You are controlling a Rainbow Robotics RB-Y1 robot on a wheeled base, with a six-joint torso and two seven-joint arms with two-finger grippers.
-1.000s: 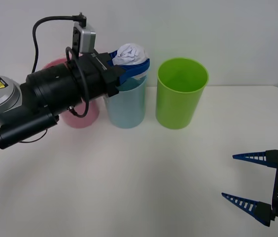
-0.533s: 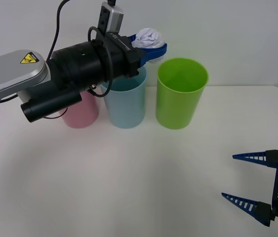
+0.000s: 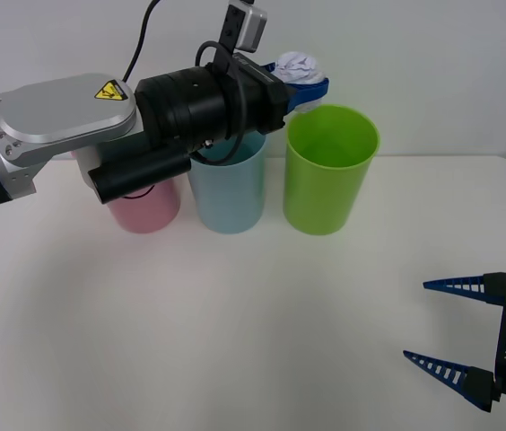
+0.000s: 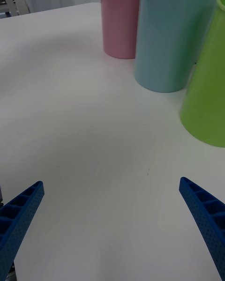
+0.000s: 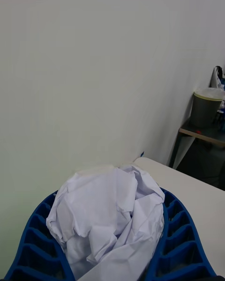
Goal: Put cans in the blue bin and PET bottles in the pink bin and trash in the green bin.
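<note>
1. We see our left hand (image 3: 305,79) raised above the far edge of the surface (image 3: 235,332), its blue fingers (image 5: 178,234) clamped around the trash (image 3: 299,65), a crumpled white paper ball.
2. The trash sits in the air between the rims of the blue bin (image 3: 228,190) and the green bin (image 3: 329,169), touching neither.
3. The three bins stand upright in a row along the far edge: the pink bin (image 3: 148,208) toward the left, the blue bin in the middle, the green bin to its right, each just beside the next.
4. Our right hand (image 3: 455,343) rests low at the near right corner of the surface, fingers spread wide with nothing between them, well apart from the bins.
</note>
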